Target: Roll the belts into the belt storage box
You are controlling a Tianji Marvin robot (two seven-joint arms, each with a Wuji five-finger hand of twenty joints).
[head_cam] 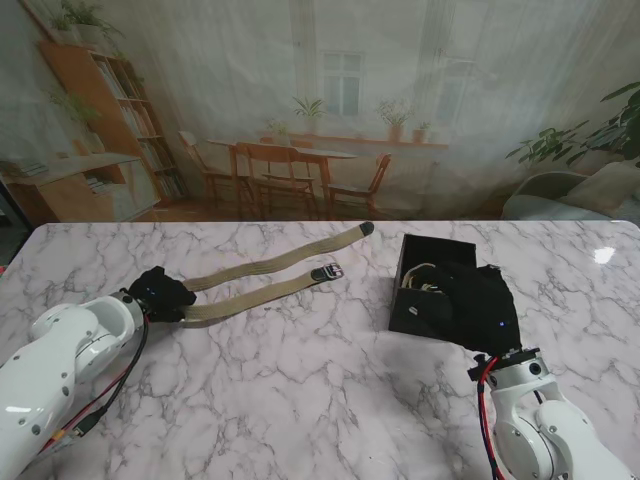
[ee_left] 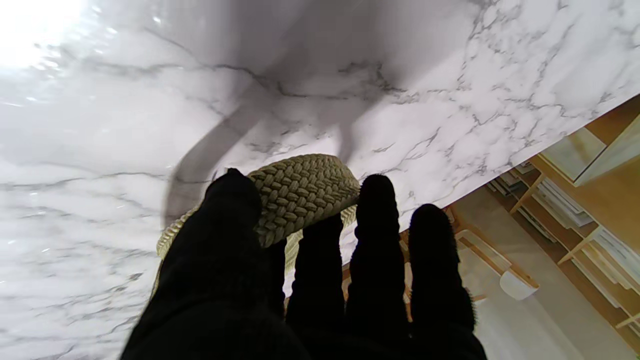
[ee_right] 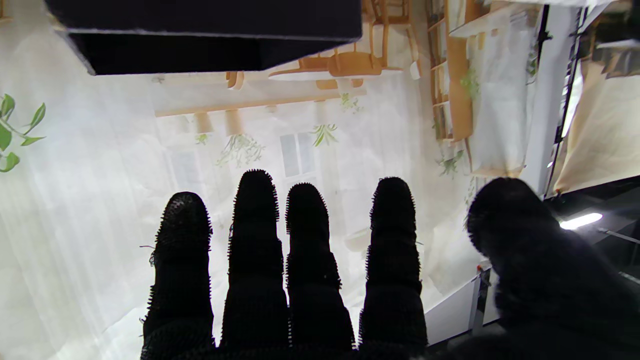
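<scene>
Left robot hand clamps the belt's folded end; right robot hand, fingers spread, moves in the air above the box.

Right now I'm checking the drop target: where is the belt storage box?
In the stand's view the black belt storage box sits on the marble table's right side, under the right hand, right of the belt's buckle.
</scene>
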